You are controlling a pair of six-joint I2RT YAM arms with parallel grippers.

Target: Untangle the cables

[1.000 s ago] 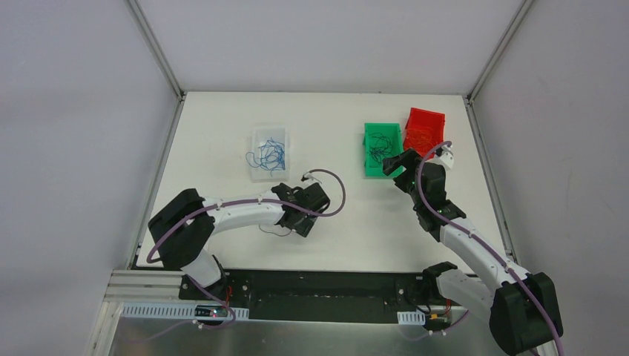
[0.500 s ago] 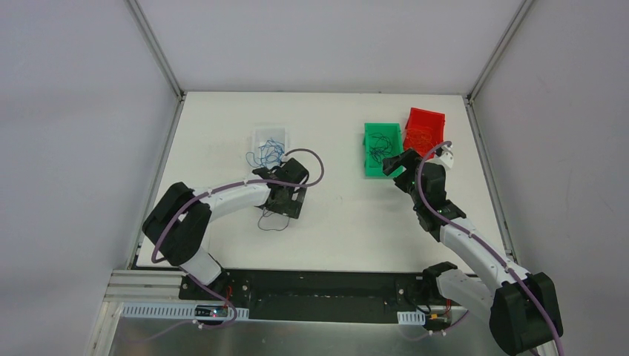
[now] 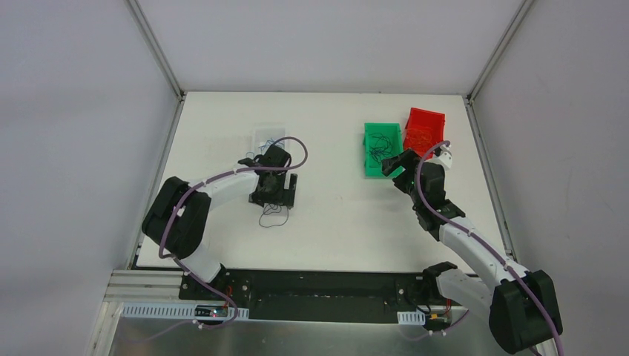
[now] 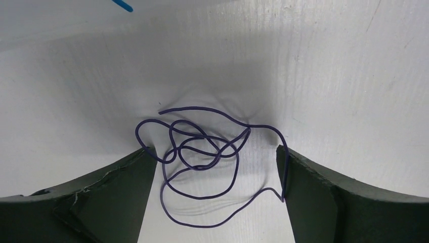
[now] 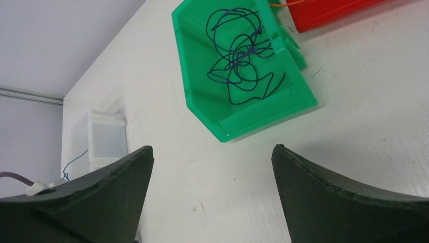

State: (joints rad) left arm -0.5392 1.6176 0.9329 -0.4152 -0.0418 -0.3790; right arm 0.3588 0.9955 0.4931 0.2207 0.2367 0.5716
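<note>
- Find one dark cable [image 4: 200, 167] lying loose on the white desk [image 3: 348, 222] in front of the left arm. It is coiled into several overlapping loops, and one free end points away from the arm.
- Note the left tool [image 4: 213, 152]: it is released, with its jaws spread wide and pointed down at the desk. The coil lies between the two fingers [image 4: 101, 197]. Its outer strands run right up against both inner edges, but nothing is gripped.
- Note the right tool [image 5: 211, 149]: it is also released and holds nothing. It hangs over bare desk just short of the green bin [image 5: 243, 121].
- Check the green bin: it holds a tangle of dark cables [image 5: 238, 55] resting on its floor.
- Check the clear bin [image 5: 109, 139], just beyond the left tool: a thin blue cable [image 5: 73, 161] trails from it.
- Check the red bin [image 5: 329, 12], farthest back and touching the green bin's right side: one orange-red strand [image 5: 283, 4] shows at its edge. It holds a tangle of orange-red cables.
</note>
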